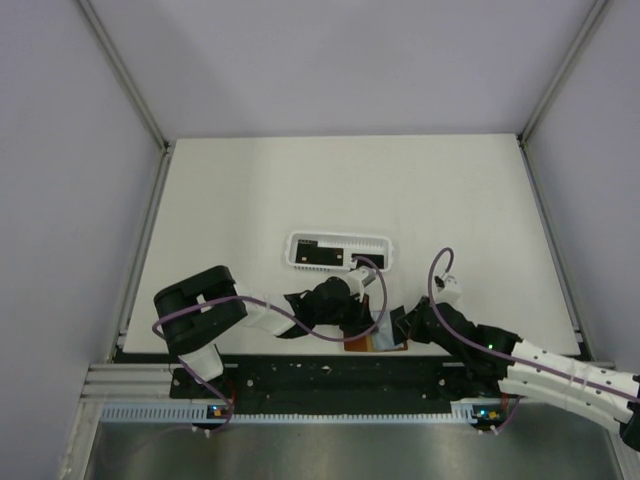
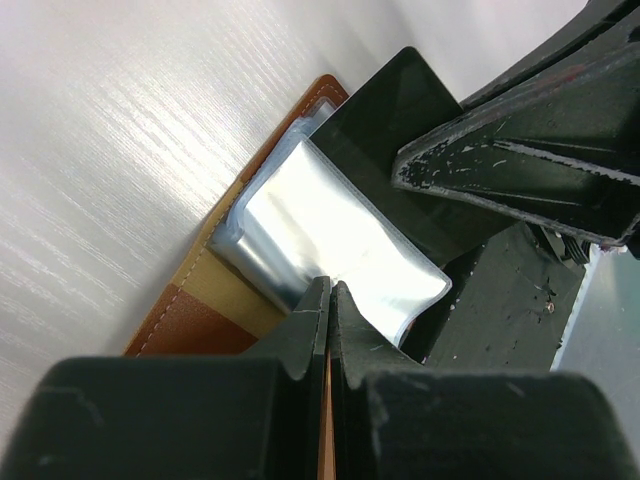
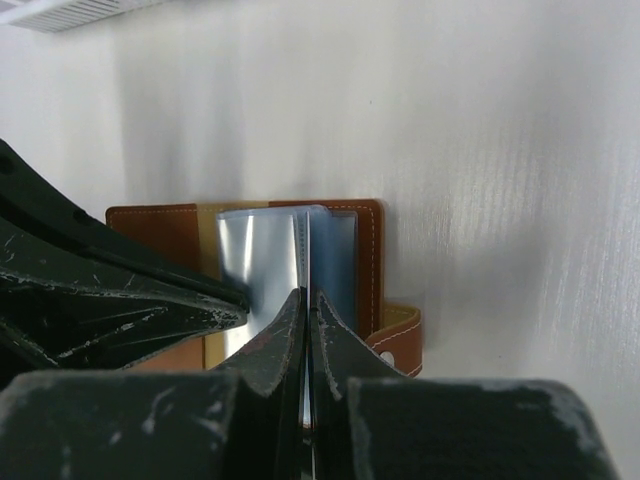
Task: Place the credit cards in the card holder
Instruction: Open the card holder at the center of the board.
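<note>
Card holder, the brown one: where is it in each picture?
Top: holder at bottom middle, at the table's near edge.
Left wrist: lower left, brown cover under shiny pockets.
Right wrist: middle, lying open.
Shared landmark: the shiny pockets.

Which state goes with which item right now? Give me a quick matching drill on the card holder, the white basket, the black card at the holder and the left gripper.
Things:
1. card holder
2. white basket
3. black card
4. left gripper

States:
A. shut, tips at the clear sleeves
B. lying open, brown cover down
C. beyond the holder, other cards inside
D. slanted, partly behind a sleeve

Pairs: 1-B, 2-C, 3-D, 4-A
</note>
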You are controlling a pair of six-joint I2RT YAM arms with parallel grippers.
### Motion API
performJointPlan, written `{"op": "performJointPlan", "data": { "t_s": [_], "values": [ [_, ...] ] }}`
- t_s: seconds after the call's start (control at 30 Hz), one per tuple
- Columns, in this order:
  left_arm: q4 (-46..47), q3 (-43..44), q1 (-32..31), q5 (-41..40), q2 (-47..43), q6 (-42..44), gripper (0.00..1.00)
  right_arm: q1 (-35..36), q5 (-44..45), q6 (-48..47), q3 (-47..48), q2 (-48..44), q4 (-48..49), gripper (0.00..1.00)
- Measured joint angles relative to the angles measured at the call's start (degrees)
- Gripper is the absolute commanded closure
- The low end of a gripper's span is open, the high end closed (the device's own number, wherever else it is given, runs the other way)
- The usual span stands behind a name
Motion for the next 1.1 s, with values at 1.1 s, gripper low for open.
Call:
{"op": "performJointPlan", "data": {
  "t_s": [1.1],
  "values": [
    [-4.94, 0.2, 0.0, -0.7, -2.71, 0.35, 1.0, 0.0, -8.44, -3.23, -3.74, 1.18, 13.79, 1.0]
  ]
}}
